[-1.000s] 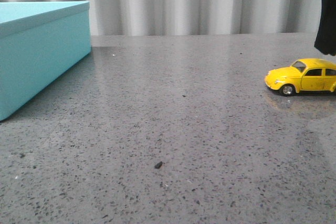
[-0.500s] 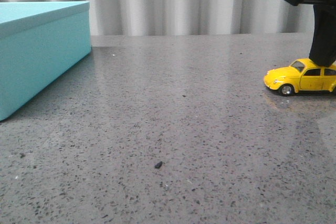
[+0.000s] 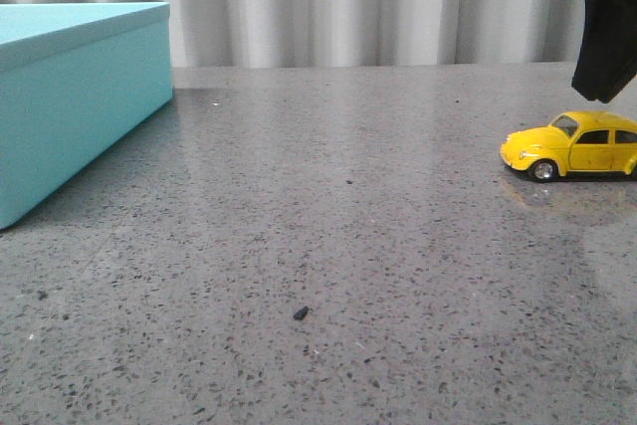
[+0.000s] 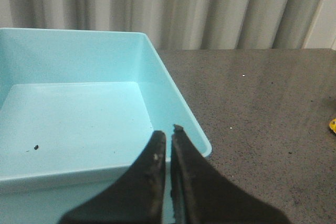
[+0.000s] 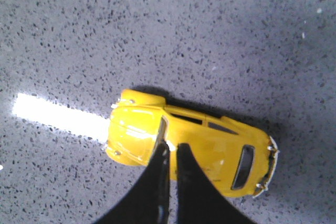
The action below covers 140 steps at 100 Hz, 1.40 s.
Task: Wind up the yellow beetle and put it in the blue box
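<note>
- The yellow beetle [image 3: 575, 145] is sitting on its four wheels near the right edge of the tabletop [image 3: 328, 236], partly cut off by the front view's border
- The right gripper [image 5: 170, 148] is hanging straight above the car, its fingers drawn almost together with only a thin slit between them, and nothing is being held
- In the right wrist view the fingertips are lying over the roof and bonnet, so the car is directly beneath the pincer rather than off to one side
- The car's long axis is running along the table's width, nose pointing toward the left edge, where the blue box [image 3: 70, 97] is standing open at the far left corner, well apart from the toy
- The left gripper [image 4: 168, 140] is hovering over the box's near rim, fingers nearly closed and empty
- The right arm is by far the nearer one, so the grasp is likely falling to it; its fingers would need to spread wider than the body first
</note>
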Available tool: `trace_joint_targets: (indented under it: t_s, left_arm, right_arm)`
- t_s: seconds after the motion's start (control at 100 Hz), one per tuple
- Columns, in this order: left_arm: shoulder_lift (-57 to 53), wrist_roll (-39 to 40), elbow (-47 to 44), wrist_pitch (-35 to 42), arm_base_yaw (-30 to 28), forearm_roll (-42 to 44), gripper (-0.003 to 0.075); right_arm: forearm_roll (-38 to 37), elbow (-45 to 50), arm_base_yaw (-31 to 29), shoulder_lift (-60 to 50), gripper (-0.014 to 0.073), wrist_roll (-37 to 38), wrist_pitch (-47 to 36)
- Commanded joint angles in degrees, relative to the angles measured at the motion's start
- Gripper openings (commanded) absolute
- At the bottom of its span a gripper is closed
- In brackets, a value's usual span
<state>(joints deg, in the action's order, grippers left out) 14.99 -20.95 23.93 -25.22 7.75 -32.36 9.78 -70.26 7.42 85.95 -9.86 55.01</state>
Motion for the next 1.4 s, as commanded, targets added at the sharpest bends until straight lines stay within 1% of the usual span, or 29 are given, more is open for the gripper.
trace_joint_targets:
  t_s: [0.0,0.68,0.82,0.91,1.03,1.19,1.32,1.39]
  left_arm:
    - [0.99,0.27,2.15,3.67,0.46,-0.88,-0.0021]
    - [0.99,0.27,2.15,3.67,0.46,-0.41,-0.0021]
    - [0.99,0.27,2.15,3.67,0.46,-0.41,-0.0021]
    - [0.99,0.27,2.15,3.67,0.46,-0.41,-0.0021]
    - [0.99,0.27,2.15,3.67,0.46,-0.41,-0.0021]
    - [0.99,0.27,2.15,3.67,0.46,-0.41,-0.0021]
    - [0.99,0.27,2.15,3.67,0.46,-0.41,-0.0021]
    - [0.99,0.27,2.15,3.67,0.46,-0.41,-0.0021]
  right_arm:
    - [0.48,-1.95,-0.42,-1.5,-0.0052,-0.19,-1.91]
    - [0.37,-1.95,-0.42,2.94,-0.0052,-0.19,-0.12]
    - [-2.21,-1.95,-0.42,2.94,-0.0052,-0.19,0.42]
    - [-2.71,-1.95,-1.62,2.94,-0.0052,-0.19,1.45]
    - [-3.26,-1.95,-4.85,2.94,-0.0052,-0.19,2.86]
    - [-7.19,-1.95,-9.0,2.94,-0.0052,2.04,4.3]
    - [-7.19,-1.95,-9.67,2.83,-0.0052,2.04,3.91]
    - [-6.95,-1.95,-9.67,2.08,-0.0052,2.04,1.5]
